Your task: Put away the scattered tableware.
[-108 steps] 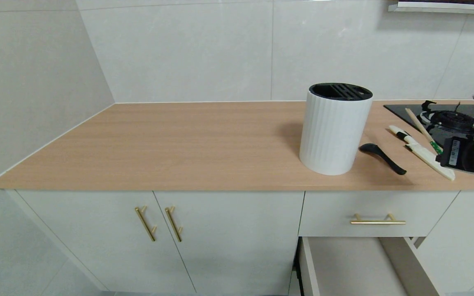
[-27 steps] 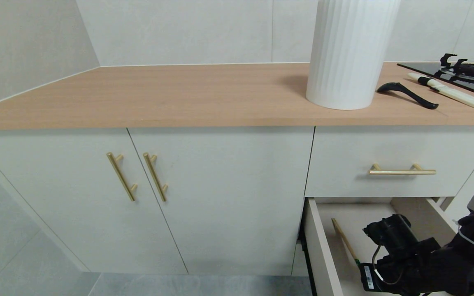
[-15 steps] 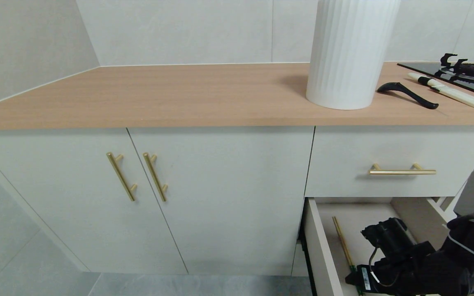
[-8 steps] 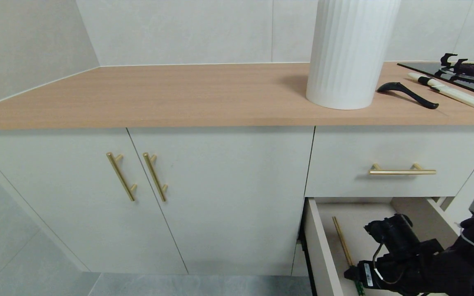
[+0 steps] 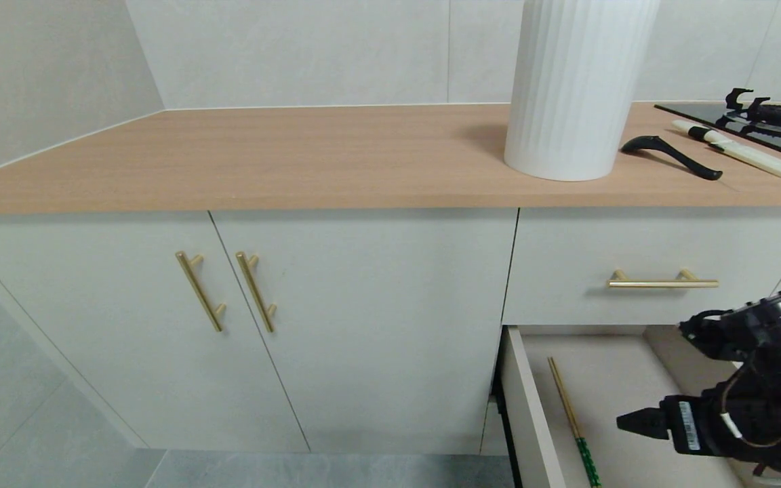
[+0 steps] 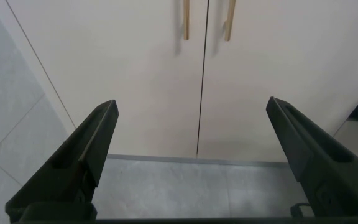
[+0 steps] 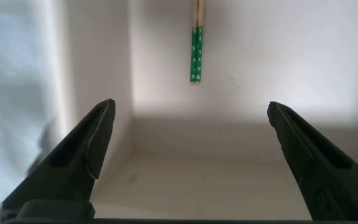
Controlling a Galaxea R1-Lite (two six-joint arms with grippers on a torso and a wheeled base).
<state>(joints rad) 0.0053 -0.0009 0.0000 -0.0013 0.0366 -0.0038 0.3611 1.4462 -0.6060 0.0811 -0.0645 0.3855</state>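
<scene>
Chopsticks [image 5: 570, 421] lie loose on the floor of the open drawer [image 5: 525, 396], close along its left wall, so this drop-off looks finished. Right gripper [image 7: 190, 104] hangs over the drawer, jaws spread wide and empty; the left gripper [image 6: 191, 102], likewise parted, faces the cabinet doors [image 6: 260, 93]. Next, I judge, comes a climb to the countertop [image 5: 295, 156] for the black spoon [image 5: 672, 157] or knife [image 5: 743, 154]. Half a second ago the right gripper sat lower, beside the chopsticks; now it is higher, further right
</scene>
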